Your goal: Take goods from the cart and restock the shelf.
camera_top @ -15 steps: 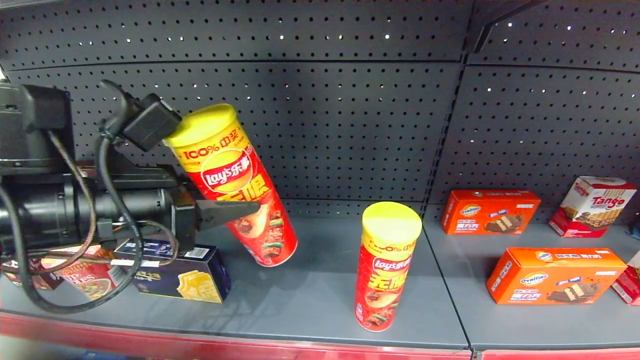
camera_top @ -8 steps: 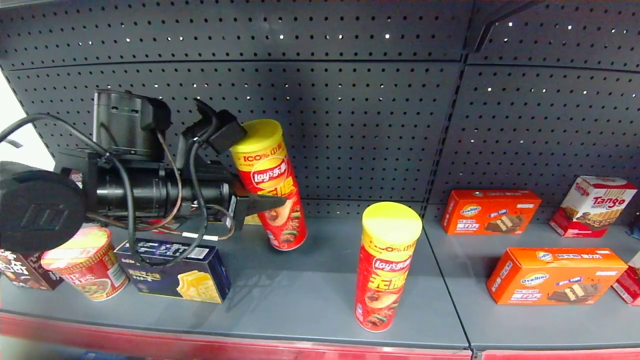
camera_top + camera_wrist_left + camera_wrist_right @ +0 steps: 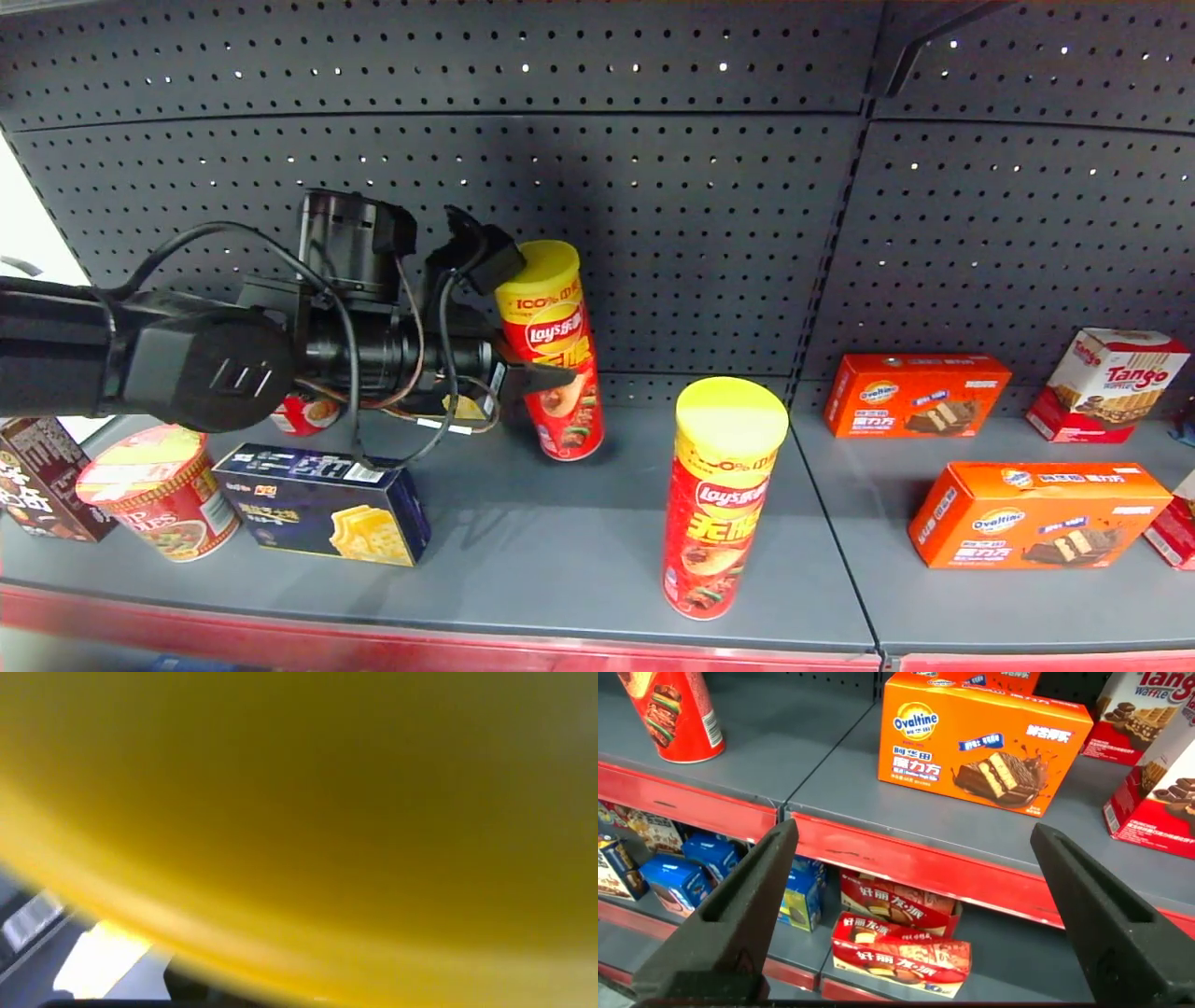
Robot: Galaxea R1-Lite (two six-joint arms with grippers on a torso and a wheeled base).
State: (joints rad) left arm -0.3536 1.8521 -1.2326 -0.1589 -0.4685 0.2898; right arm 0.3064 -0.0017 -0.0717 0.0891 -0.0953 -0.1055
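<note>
The left gripper (image 3: pixel 558 377), reaching in from the left of the frame, is clamped around the lower middle of a tall red cardboard chip can with a yellow plastic lid (image 3: pixel 549 313). It holds the can slightly tilted at centre frame, close to the black perforated back panel (image 3: pixel 709 233). The can's base sits at or just above the grey metal shelf (image 3: pixel 560 560); which of the two cannot be told. The lid (image 3: pixel 299 812) looms close to the left wrist camera. Such a tube is likely light and stiff, with a glossy wall that could slip, and tall enough to topple if released off plumb. A firm mid-body hold, not a crushing one, looks right. A second, matching chip can (image 3: pixel 724 495) stands upright nearer the front edge, lower centre. A dark blue rectangular carton (image 3: pixel 322 504) and a red paper noodle cup (image 3: pixel 159 504) sit at lower left, with orange rectangular cartons (image 3: pixel 1032 513) at right. The right gripper (image 3: pixel 915 915) hangs spread wide and empty before the shelf's red edge.
</note>
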